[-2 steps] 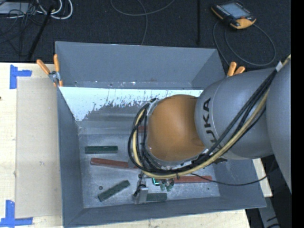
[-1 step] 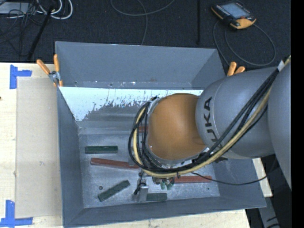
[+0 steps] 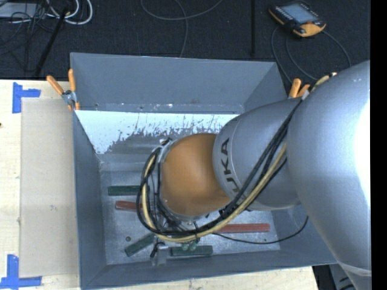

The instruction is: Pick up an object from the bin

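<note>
Place: a robotics lab or test cell.
Robot: a big silver KUKA arm (image 3: 302,162) over a grey metal bin (image 3: 175,80).
Floor: dark matting with loose cables (image 3: 181,8) trailing across it.
Equipment: an orange-and-black handheld control unit (image 3: 297,18) lying on that floor.

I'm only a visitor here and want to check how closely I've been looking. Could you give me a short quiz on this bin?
1. True or false: the orange cover on the arm's wrist hangs inside the bin, above its floor.
2. Where does the long red stick lie?
A) against the bin's left wall
B) on the floor towards the right wall
C) outside the bin
3. Fill in: the leftmost stick, just behind the short reddish stick, is dark ____.

Key: 1 true; 2 B; 3 green.
</note>
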Robot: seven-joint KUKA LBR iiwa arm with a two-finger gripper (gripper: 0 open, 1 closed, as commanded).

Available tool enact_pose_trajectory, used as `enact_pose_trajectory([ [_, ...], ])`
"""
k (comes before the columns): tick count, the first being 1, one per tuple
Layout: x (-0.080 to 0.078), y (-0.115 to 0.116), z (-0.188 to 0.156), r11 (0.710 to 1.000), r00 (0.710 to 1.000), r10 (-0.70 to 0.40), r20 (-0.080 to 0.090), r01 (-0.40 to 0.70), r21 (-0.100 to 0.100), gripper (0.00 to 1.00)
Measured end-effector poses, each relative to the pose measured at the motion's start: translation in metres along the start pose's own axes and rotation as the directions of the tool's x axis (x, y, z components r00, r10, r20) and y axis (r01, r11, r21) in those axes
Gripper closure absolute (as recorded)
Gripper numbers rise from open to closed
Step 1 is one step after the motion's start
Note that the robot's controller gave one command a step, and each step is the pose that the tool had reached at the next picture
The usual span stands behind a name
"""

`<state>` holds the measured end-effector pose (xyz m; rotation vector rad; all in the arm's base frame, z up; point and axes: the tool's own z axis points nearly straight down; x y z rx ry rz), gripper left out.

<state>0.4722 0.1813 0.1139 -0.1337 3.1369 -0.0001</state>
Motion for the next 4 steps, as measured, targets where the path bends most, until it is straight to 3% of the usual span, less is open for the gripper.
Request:
enact_pose_trajectory([
  [1,-0.025,-0.003,0.044,1.0,1.0,-0.01,0.0,0.01,-0.002,1.0],
  [3,-0.025,-0.003,0.044,1.0,1.0,-0.007,0.0,0.007,-0.002,1.0],
  [4,-0.029,0.017,-0.15,0.998,0.998,0.061,-0.001,-0.061,-0.001,1.0],
])
